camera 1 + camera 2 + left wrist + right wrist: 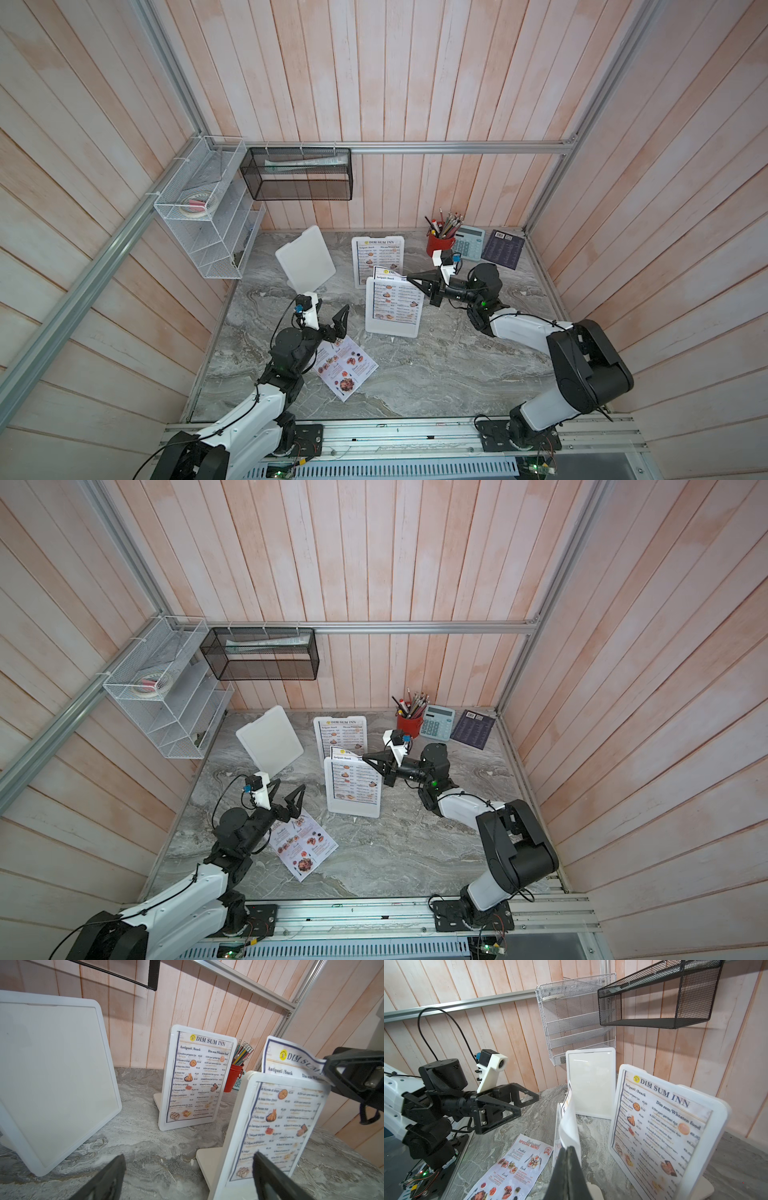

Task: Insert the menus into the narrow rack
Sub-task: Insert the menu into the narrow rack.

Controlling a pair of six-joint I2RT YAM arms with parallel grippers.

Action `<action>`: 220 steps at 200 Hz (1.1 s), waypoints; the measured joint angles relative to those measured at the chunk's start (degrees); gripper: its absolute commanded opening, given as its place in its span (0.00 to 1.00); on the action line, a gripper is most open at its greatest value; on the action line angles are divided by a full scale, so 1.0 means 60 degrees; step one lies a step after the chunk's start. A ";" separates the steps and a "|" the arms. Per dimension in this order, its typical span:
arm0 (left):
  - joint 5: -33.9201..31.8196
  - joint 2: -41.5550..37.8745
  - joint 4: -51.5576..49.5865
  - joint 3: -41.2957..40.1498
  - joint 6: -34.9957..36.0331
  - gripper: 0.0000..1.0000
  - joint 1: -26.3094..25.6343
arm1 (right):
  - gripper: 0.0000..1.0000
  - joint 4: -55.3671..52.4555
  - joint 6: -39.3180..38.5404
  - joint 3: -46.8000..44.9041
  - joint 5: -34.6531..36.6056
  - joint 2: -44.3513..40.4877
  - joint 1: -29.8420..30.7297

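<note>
Left gripper [291, 786] spread wide and empty; right gripper [410, 280] pinched tight on a DIM SUM INN sheet [388, 272].

Left to right, you get: white wire shelf [203, 216], contents hard to make out; paper in the black mesh rack [301, 176] blurred by mesh; Special Menu [349, 368] flat, one corner under the left arm; the held sheet's lower part visible in the near stand [392, 328]; second DIM SUM INN menu [378, 257] partly blocked. Grey marbled tabletop [436, 374], pale plank walls [415, 75].
</note>
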 measured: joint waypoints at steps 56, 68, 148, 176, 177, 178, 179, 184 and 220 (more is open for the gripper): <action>0.0000 0.0000 0.0000 0.0000 0.0004 0.97 -0.0015 | 0.09 -0.0073 0.0033 0.0069 0.0098 -0.0040 0.0000; 0.0000 0.0000 0.0000 0.0000 0.0000 0.97 -0.0015 | 0.09 -0.0200 0.0026 0.0142 0.0149 -0.0076 0.0000; 0.0000 0.0000 0.0000 0.0000 0.0004 0.97 -0.0033 | 0.00 -0.0576 -0.0215 0.0550 0.0291 -0.0142 0.0138; 0.0000 0.0000 0.0025 -0.0018 0.0000 0.97 -0.0033 | 0.00 -0.0546 -0.0291 0.0306 0.0412 -0.0146 0.0273; 0.0000 0.0000 0.0025 -0.0018 0.0004 0.97 -0.0033 | 0.00 -0.0543 -0.0295 0.0284 0.0423 -0.0146 0.0273; 0.0000 0.0000 0.0025 -0.0022 0.0000 0.97 -0.0033 | 0.00 -0.0543 -0.0295 0.0273 0.0426 -0.0146 0.0277; 0.0000 0.0000 0.0025 -0.0022 0.0004 0.97 -0.0033 | 0.00 -0.0539 -0.0299 0.0266 0.0430 -0.0146 0.0277; 0.0000 0.0000 0.0029 -0.0029 0.0004 0.97 -0.0033 | 0.00 -0.0528 -0.0299 0.0189 0.0441 -0.0146 0.0291; 0.0004 -0.0018 0.0036 -0.0055 0.0004 0.97 -0.0033 | 0.00 -0.0375 -0.0331 0.0029 0.0652 -0.0153 0.0313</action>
